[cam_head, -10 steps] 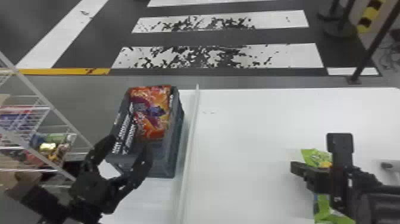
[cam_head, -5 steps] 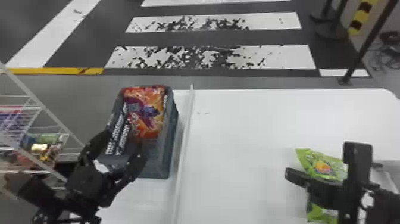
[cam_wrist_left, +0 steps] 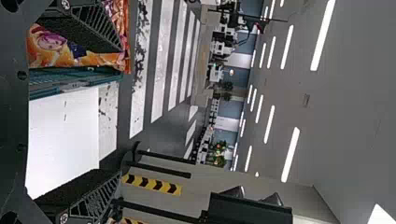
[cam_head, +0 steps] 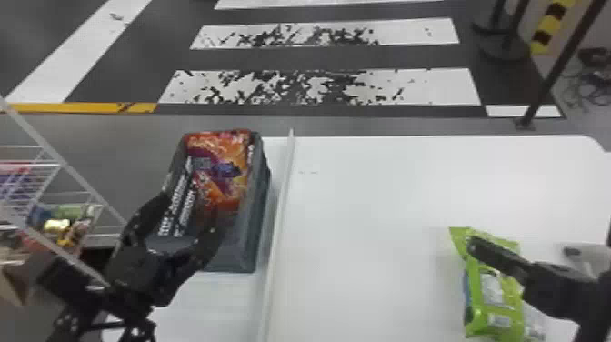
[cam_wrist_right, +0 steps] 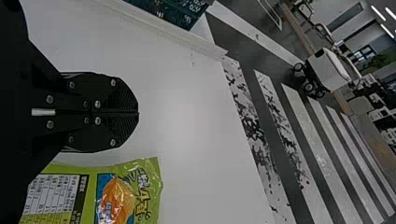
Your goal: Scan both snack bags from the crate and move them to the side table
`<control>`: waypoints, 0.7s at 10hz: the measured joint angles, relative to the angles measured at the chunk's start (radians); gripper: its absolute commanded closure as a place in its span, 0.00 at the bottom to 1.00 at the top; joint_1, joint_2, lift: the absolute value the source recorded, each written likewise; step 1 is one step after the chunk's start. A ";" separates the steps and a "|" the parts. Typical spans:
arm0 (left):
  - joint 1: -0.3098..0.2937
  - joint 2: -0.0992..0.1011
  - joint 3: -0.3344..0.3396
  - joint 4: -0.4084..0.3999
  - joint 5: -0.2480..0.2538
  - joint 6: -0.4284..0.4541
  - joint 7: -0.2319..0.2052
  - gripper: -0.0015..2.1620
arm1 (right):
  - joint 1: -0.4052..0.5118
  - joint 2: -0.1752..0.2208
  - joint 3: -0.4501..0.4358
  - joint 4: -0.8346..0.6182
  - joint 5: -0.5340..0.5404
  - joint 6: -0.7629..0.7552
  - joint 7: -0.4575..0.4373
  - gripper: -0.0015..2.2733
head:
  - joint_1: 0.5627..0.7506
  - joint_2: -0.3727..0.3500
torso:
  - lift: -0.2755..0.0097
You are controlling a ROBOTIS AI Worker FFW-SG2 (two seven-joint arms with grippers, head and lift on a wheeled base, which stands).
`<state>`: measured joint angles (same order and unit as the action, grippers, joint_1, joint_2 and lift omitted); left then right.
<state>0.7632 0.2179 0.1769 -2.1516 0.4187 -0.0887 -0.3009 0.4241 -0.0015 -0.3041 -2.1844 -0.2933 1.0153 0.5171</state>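
Note:
In the head view my left gripper (cam_head: 192,209) is open above the near part of the dark crate (cam_head: 252,227). An orange-red snack bag (cam_head: 222,173) lies in the crate, beyond its fingertips. The left wrist view shows the left gripper (cam_wrist_left: 120,111) with fingers wide apart, the orange bag (cam_wrist_left: 51,58) behind one finger and the crate (cam_wrist_left: 77,81) beside it. My right gripper (cam_head: 470,245) is shut over the green snack bag (cam_head: 495,291) on the white table. In the right wrist view, the right gripper (cam_wrist_right: 138,113) has its fingers together, holding nothing, with the green bag (cam_wrist_right: 116,196) alongside.
A raised white strip (cam_head: 277,227) runs along the white table (cam_head: 373,204) just right of the crate. Wire shelving (cam_head: 50,200) with packets stands at left. A grey-white object (cam_head: 588,254) lies beyond the right gripper. Black posts stand at the far right.
The right gripper's fingers, already together before, have risen above the green bag. My left gripper has shifted slightly at the crate, still open. The head view has also shifted a little.

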 measured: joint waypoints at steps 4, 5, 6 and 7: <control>-0.031 -0.001 -0.022 0.013 -0.011 0.031 0.013 0.04 | 0.047 0.000 -0.062 0.116 0.074 -0.231 0.061 0.99 | 0.70 0.49 | 0.86; -0.033 -0.001 -0.023 0.013 -0.012 0.035 0.013 0.04 | 0.049 -0.001 -0.071 0.152 0.087 -0.267 0.073 0.99 | 0.70 0.47 | 0.86; -0.033 0.000 -0.023 0.013 -0.012 0.036 0.013 0.04 | 0.051 -0.001 -0.074 0.188 0.103 -0.302 0.084 0.99 | 0.70 0.46 | 0.86; -0.031 0.001 -0.022 0.011 -0.012 0.035 0.012 0.04 | 0.061 -0.002 -0.072 0.210 0.112 -0.336 0.087 0.99 | 0.70 0.45 | 0.86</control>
<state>0.7321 0.2189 0.1549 -2.1405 0.4065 -0.0536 -0.2884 0.4851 -0.0031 -0.3759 -1.9745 -0.1812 0.6796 0.6037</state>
